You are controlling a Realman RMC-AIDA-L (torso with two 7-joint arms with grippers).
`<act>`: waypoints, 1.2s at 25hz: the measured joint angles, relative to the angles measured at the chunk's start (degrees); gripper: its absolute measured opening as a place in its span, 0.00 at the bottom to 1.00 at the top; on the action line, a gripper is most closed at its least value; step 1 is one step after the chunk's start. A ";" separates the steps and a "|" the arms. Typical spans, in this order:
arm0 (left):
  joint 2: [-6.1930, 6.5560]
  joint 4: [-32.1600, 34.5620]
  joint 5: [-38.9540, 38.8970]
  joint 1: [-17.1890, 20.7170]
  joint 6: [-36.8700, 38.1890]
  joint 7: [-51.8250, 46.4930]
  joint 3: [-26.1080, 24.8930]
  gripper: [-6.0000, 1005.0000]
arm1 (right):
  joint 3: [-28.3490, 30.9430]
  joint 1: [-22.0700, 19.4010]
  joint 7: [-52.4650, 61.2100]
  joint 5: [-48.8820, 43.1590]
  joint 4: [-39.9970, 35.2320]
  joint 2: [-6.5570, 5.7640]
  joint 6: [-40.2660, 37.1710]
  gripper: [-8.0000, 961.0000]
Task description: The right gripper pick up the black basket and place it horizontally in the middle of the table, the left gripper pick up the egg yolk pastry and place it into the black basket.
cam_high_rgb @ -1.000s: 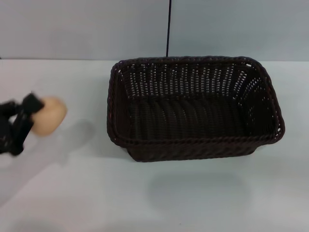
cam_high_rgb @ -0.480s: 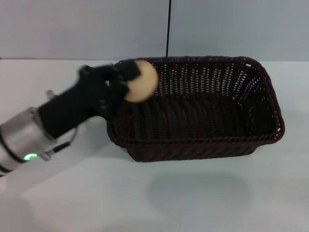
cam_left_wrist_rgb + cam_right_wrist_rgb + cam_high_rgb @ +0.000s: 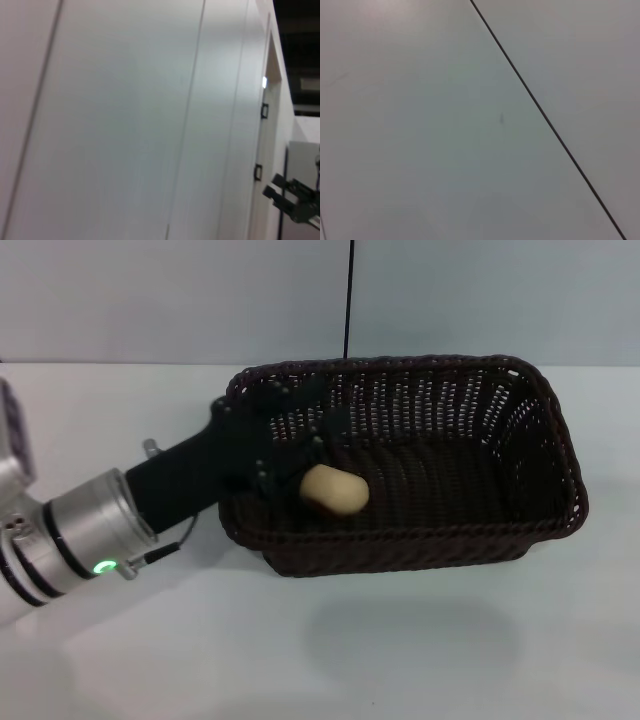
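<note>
One black basket, one egg yolk pastry, one end effector, one table.

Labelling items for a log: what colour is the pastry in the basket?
Plain pale beige; the egg yolk pastry shows best in the head view.

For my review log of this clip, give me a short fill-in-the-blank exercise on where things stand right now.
1. The egg yolk pastry lies inside the black ____.
2. The arm reaching over the black basket's rim is the robot's ____ one, ending in the left gripper.
3. The basket stands on the white ____.
4. The colour of the light on that arm's silver cuff is ____.

Missing words: basket; left; table; green
</note>
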 joint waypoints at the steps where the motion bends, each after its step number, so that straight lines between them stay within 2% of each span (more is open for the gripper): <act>1: 0.07 0.14 -0.06 0.26 0.47 0.00 -0.39 0.30 | 0.00 0.00 0.00 0.00 0.00 0.00 0.00 0.63; 3: 0.12 0.36 -0.16 0.86 1.41 0.01 -1.59 0.39 | 0.07 0.29 0.00 0.00 0.00 0.08 -0.16 0.63; 5: 0.33 1.21 -0.28 4.90 6.48 1.39 -11.00 0.49 | 0.25 0.39 0.00 0.00 0.00 0.10 -0.31 0.63; 7: 0.37 1.41 -0.26 6.58 7.94 2.21 -14.68 0.56 | 1.36 0.61 0.00 0.00 0.30 0.11 -0.79 0.63; 8: 0.41 1.48 -0.28 9.38 9.70 3.58 -21.75 0.59 | 2.83 0.78 0.00 0.00 0.96 0.12 -1.33 0.63; 9: 0.41 1.48 -0.28 9.38 9.70 3.58 -21.75 0.62 | 2.83 0.78 0.00 0.00 0.96 0.12 -1.33 0.63; 12: 0.44 1.45 -0.29 13.65 10.80 5.06 -32.51 0.71 | 4.97 0.99 0.00 0.00 1.88 0.10 -2.04 0.63; 13: 0.46 1.42 -0.28 15.79 11.02 5.21 -37.72 0.72 | 6.23 1.01 0.00 0.00 2.07 0.08 -2.20 0.63; 14: 0.46 1.42 -0.28 15.79 11.02 5.21 -37.72 0.73 | 6.23 1.01 0.00 0.00 2.07 0.08 -2.20 0.63; 18: 0.84 1.59 -0.28 19.39 12.06 4.75 -44.80 0.78 | 7.23 1.00 0.00 0.00 2.17 0.12 -2.22 0.63; 20: 0.85 1.57 -0.27 19.64 12.21 4.72 -45.26 0.81 | 7.24 1.00 0.00 0.00 2.18 0.10 -2.22 0.63; 30: 0.86 2.08 -0.25 21.06 13.05 4.42 -46.41 0.68 | 7.38 1.50 0.01 0.00 2.19 0.04 -1.74 0.63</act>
